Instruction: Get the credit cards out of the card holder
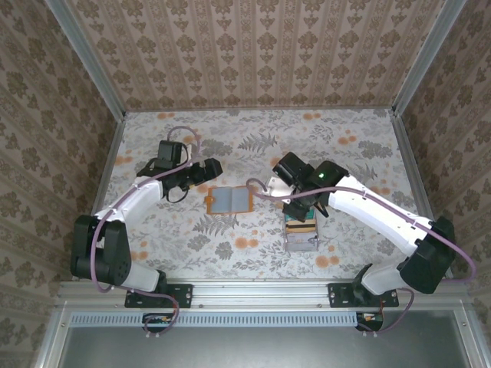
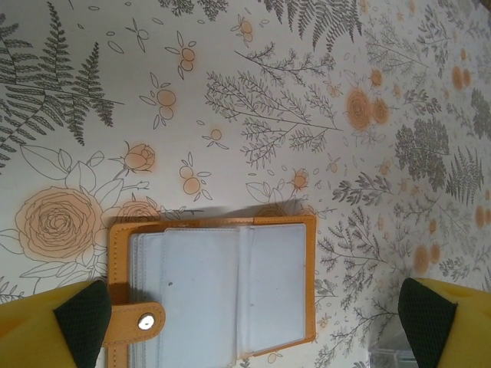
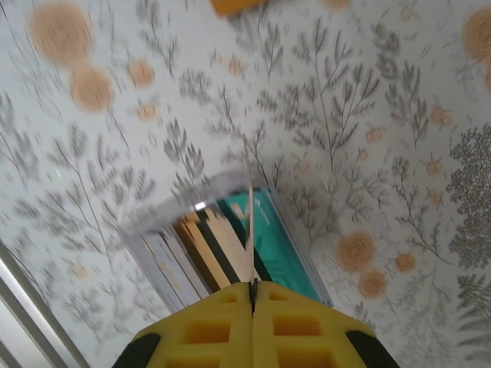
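I find the left claw (image 2: 253,314) spread wide, its two yellow fingers (image 2: 453,326) at the lower corners of the left wrist view; nothing sits between the pads. The card holder (image 2: 222,284) lies open and flat on the table (image 2: 322,84) directly beneath that claw, grey-blue inner face up, orange border showing along its edges, its snap tab (image 2: 136,322) just beside one finger; the pockets look pale and I cannot tell whether any card is in them. In the top view the card holder rests between the two arms, just beside the left claw and apart from the right one. The right claw (image 3: 252,295) is pressed together on a thin credit card (image 3: 247,215) seen edge-on, rising from the seam between its fingers; this claw hangs over a tray (image 3: 153,222) on the right side of the table, with teal and tan cards (image 3: 268,230) stood on edge inside it.
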`<state>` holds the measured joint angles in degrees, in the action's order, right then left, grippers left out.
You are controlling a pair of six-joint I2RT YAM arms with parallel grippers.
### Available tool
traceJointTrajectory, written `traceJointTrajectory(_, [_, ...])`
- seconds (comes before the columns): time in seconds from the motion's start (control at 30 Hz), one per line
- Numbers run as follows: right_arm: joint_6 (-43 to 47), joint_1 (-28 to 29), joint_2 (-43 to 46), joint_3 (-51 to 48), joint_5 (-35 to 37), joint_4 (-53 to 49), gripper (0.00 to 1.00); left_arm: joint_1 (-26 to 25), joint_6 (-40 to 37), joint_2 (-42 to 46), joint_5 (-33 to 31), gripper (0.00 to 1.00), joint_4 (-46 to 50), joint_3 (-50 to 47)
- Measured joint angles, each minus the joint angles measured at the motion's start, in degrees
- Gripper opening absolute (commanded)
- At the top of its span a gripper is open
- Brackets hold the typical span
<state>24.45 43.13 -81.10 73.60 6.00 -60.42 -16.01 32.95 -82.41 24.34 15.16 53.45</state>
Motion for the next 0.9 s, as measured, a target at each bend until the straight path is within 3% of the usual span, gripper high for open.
traceJointTrajectory(0.33, [8.24, 2.73, 0.9, -6.14, 3.45, -0.96, 0.0, 0.74, 0.0, 0.76, -0.37, 1.0, 0.0, -0.07])
traceJointTrajectory(0.9, [10.34, 3.65, 3.58, -11.15, 4.98, 0.0, 0.0, 1.11, 0.0, 1.07, -0.35, 1.0, -0.02, -0.07])
